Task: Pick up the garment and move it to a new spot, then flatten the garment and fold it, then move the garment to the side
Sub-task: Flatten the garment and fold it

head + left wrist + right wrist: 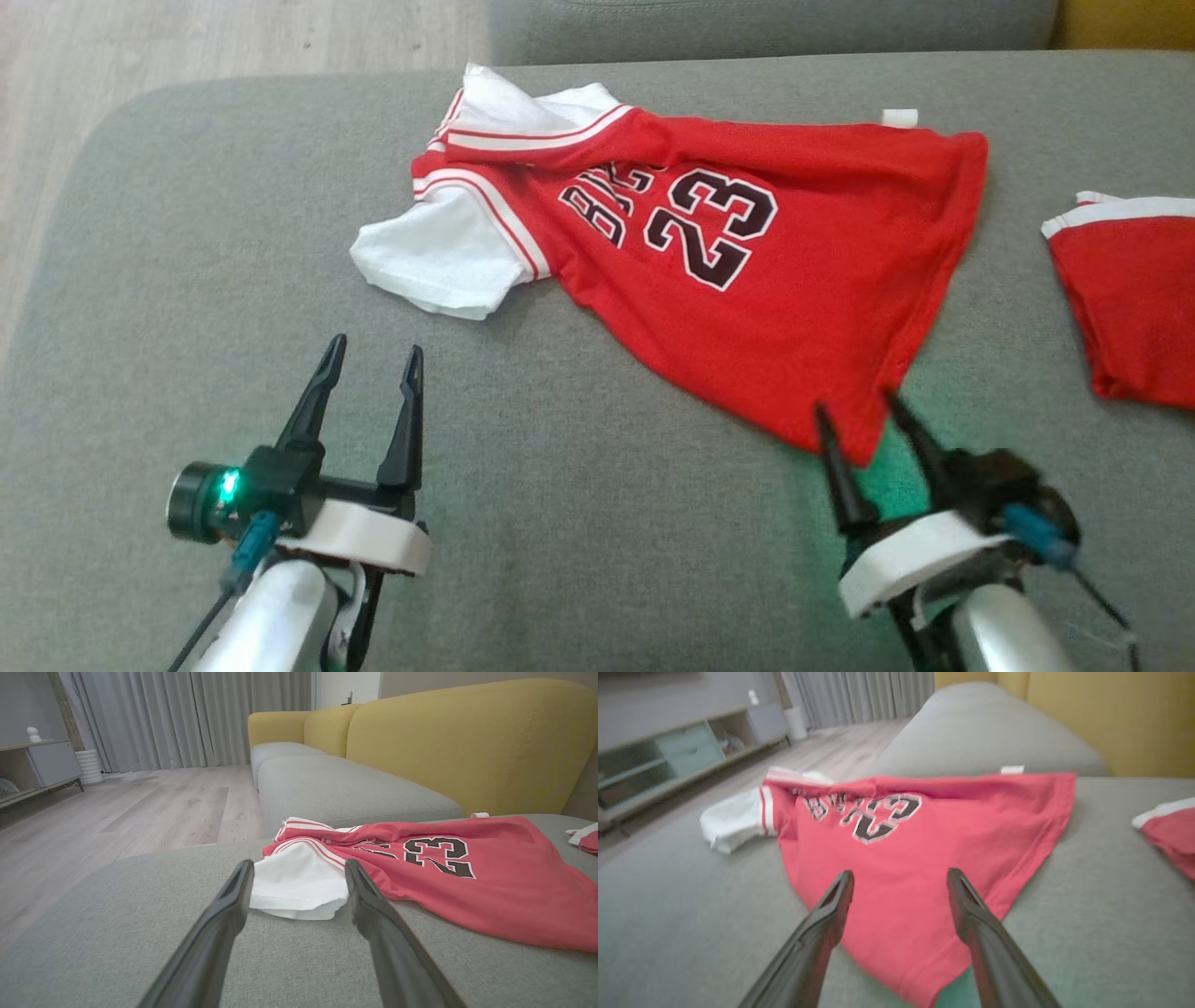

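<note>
The red shirt (728,280) with the number 23 lies crooked and partly bunched on the grey sofa seat (579,523), towards the far side. Its collar end is at the left and one hem corner points near.

The right tool (856,404) is wide open and holds nothing. Its two fingers stand on either side of that near corner, I think to take it. If they touch the cloth, I cannot tell.

The left tool (374,347) is also wide open and empty. It is apart from the shirt and aimed at the white sleeve (439,257), probably for a second hold.

Some of the letters above the number are lost in a fold. Another red piece (1134,299) is cut off at the right edge. The right wrist view is blurred.
</note>
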`<state>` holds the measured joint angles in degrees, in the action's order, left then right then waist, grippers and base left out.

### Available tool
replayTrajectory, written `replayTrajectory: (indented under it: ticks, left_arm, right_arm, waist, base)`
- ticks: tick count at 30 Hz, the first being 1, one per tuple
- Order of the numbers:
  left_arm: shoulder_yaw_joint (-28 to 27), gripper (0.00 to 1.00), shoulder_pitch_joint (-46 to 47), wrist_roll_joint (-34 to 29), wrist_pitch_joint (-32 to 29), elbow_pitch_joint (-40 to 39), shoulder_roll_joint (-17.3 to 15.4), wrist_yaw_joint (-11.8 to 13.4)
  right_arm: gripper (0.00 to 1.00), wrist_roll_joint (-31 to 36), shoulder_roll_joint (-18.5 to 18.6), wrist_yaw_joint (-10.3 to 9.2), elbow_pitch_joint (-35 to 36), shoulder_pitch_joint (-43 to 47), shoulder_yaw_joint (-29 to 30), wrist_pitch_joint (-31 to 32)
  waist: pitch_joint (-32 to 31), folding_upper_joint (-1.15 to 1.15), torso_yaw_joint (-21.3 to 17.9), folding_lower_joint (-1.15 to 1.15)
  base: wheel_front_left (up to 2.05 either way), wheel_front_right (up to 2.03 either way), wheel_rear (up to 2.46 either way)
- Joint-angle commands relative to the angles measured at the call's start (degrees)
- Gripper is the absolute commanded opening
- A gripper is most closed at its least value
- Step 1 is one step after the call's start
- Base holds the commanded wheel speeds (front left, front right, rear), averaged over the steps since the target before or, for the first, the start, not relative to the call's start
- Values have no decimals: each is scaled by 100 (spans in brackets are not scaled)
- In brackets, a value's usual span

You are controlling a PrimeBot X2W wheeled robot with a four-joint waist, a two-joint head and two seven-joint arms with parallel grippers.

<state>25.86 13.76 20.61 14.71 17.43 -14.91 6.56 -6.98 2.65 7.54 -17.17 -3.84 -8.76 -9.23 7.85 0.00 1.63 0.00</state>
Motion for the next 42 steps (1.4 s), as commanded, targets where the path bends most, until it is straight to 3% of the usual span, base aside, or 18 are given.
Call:
replayTrajectory:
  ticks: [1, 7, 17, 18, 19, 24, 34, 39, 40, 41, 42]
  left_arm:
    - [-270, 100, 210, -38, 29, -171, -26, -11]
    - [-270, 100, 244, -75, 29, -111, 122, -107]
    - [-315, 100, 412, -172, 29, -96, 287, -206]
    - [-329, 100, 411, -178, 29, -90, 301, -215]
    - [-345, 100, 403, -184, 29, -85, 312, -222]
    - [-448, 100, 343, -195, 29, -19, 323, -257]
    - [-524, 100, 318, -253, 29, 89, 350, -319]
    - [-532, 100, 249, -253, 29, 160, 365, -352]
    - [-529, 100, 238, -249, 29, 178, 368, -363]
    - [-529, 100, 227, -243, 29, 200, 369, -372]
    - [-529, 100, 216, -236, 29, 222, 369, -383]
  right_arm:
    - [100, 279, 22, -5, 12, -137, -205, 222]
    - [100, 870, 22, -5, -492, -364, -344, 803]
    - [100, 1580, 22, -5, -1249, -753, -174, 1270]
    - [28, 1589, 22, -5, -1307, -772, -164, 1290]
    - [0, 1603, 22, -5, -1346, -790, -145, 1287]
    - [0, 1756, 22, -5, -1430, -832, 159, 1227]
    - [0, 2284, 101, -5, -1119, -663, 1553, 1223]
    - [0, 2413, 57, -5, -985, -473, 1907, 1183]
    - [65, 2391, 47, -5, -942, -458, 1919, 1110]
    - [100, 2294, 37, -5, -899, -459, 1918, 1011]
    - [100, 2142, 30, -5, -863, -457, 1805, 878]
  waist:
    - [19, 0, 40, 0]
    - [128, 0, 183, 0]
    - [318, 0, 370, 0]
    - [316, 0, 378, 0]
    - [311, 0, 379, 0]
    - [226, 0, 294, 0]
    - [-10, 0, 61, 0]
    - [-126, 0, -42, 0]
    - [-139, 0, -59, 0]
    - [-157, 0, -79, 0]
    - [-181, 0, -101, 0]
  base:
    - [0, 0, 0]
    - [0, 0, 0]
    - [0, 0, 0]
    - [0, 0, 0]
    - [0, 0, 0]
    - [0, 0, 0]
    - [0, 0, 0]
    - [0, 0, 0]
    - [0, 0, 0]
    - [0, 0, 0]
    - [0, 0, 0]
